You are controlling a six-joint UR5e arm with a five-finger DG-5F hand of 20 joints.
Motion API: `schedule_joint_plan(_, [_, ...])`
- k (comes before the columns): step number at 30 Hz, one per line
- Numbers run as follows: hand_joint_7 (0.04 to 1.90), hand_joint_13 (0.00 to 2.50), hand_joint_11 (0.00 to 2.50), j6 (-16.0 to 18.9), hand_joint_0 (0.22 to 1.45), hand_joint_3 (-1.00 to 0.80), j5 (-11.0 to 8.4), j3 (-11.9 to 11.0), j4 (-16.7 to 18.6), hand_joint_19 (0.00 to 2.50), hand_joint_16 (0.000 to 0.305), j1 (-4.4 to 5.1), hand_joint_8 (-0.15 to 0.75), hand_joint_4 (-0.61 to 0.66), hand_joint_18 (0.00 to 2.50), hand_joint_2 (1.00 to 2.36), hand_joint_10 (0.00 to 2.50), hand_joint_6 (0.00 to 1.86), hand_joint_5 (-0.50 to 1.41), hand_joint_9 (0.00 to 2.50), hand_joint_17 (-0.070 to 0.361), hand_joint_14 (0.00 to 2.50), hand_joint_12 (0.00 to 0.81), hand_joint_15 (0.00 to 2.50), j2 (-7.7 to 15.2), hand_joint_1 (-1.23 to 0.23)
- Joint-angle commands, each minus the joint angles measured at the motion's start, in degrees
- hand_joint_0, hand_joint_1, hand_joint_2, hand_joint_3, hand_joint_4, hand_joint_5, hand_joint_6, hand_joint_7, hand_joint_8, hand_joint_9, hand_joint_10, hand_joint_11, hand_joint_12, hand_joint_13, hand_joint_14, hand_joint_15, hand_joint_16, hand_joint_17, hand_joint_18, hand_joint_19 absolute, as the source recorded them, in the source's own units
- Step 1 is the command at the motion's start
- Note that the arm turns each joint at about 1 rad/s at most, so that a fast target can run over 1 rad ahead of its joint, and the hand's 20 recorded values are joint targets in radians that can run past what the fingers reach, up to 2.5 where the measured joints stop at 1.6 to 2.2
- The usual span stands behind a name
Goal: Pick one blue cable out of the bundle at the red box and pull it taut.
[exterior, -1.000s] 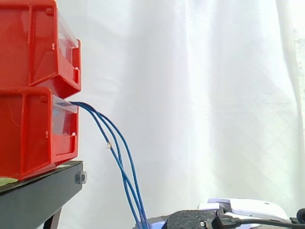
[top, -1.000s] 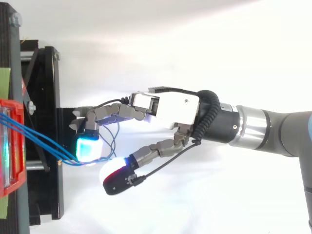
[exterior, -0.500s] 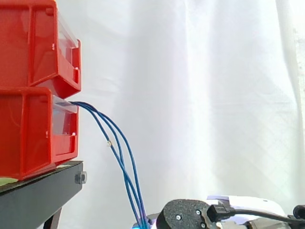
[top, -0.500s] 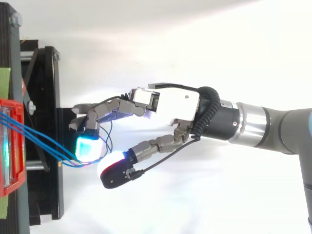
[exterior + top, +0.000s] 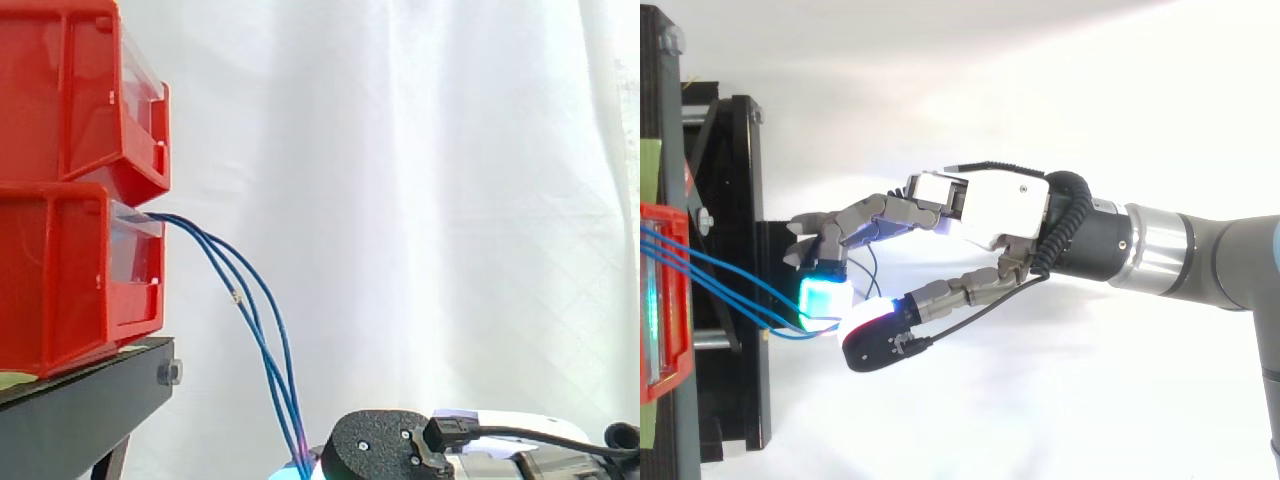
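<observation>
Bundle of blue cables (image 5: 285, 400), three strands by our count. They left the front of the lower red bin (image 5: 60, 280) and fell in a slack curve past the right edge of the black stand (image 5: 80, 405), down to the hand (image 5: 990, 205). We noted the lower bin seated on the stand's top at that edge, with an upper red bin (image 5: 70, 90) stacked on it. From above, the strands ran from the bin across the stand to the fingers (image 5: 822, 297), which were curled inward. A cyan-glowing pad and the thumb's red-and-white pad were closed together on the cables, pinching them. We could not tell whether one strand or several lay in the pinch. A loose loop of cable showed just beside the cyan pad. White curtain (image 5: 420, 200) behind.
</observation>
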State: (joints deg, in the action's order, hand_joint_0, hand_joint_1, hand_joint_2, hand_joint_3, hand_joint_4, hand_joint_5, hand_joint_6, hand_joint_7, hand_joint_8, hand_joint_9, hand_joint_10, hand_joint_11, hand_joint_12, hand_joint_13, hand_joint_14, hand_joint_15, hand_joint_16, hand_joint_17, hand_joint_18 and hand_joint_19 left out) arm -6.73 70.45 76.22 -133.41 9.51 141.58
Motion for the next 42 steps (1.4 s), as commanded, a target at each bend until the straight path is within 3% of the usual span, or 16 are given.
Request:
schedule_joint_plan(1, [0.86, 0.32, 0.19, 0.4, 0.61, -0.09, 0.13, -0.1, -0.01, 0.17, 0.063, -0.11, 0.33, 0.24, 0.42, 1.02, 0.0, 0.86, -0.18, 0.61, 0.141, 0.0, 0.393, 0.06, -0.07, -0.72])
schedule_joint_plan(8, [0.84, 0.34, 0.2, 1.55, 0.62, -0.07, 0.65, -0.72, -1.06, 0.17, 0.064, -0.11, 0.342, 0.24, 0.45, 1.02, 0.0, 0.87, -0.18, 0.62, 0.144, 0.0, 0.399, 0.06, -0.6, -0.74])
schedule_joint_plan(16, [0.84, 0.37, 0.22, 1.72, 0.63, -0.06, 1.27, -0.72, -11.0, 0.19, 0.062, -0.11, 0.337, 0.21, 0.49, 1.02, 0.01, 0.88, -0.17, 0.64, 0.14, 0.0, 0.393, 0.07, -4.73, -0.77])
schedule_joint_plan(30, [0.87, 0.38, 0.24, 1.63, 0.61, -0.15, 1.53, -0.72, -20.05, 0.21, 0.06, -0.11, 0.331, 0.24, 0.5, 1.02, 0.01, 0.87, -0.17, 0.66, 0.136, 0.0, 0.385, 0.08, -9.65, -0.8])
schedule_joint_plan(35, [0.87, 0.38, 0.23, 1.81, 0.59, -0.3, 1.53, -0.72, -23.74, 0.21, 0.061, -0.11, 0.334, 0.26, 0.5, 1.01, 0.01, 0.88, -0.17, 0.67, 0.136, 0.0, 0.387, 0.09, -10.71, -0.78])
schedule_joint_plan(42, [0.87, 0.39, 0.23, 1.63, 0.58, -0.41, 1.45, -0.72, -24.79, 0.22, 0.061, -0.11, 0.337, 0.26, 0.51, 1.01, 0.01, 0.87, -0.16, 0.68, 0.137, 0.0, 0.39, 0.08, -11.76, -0.76])
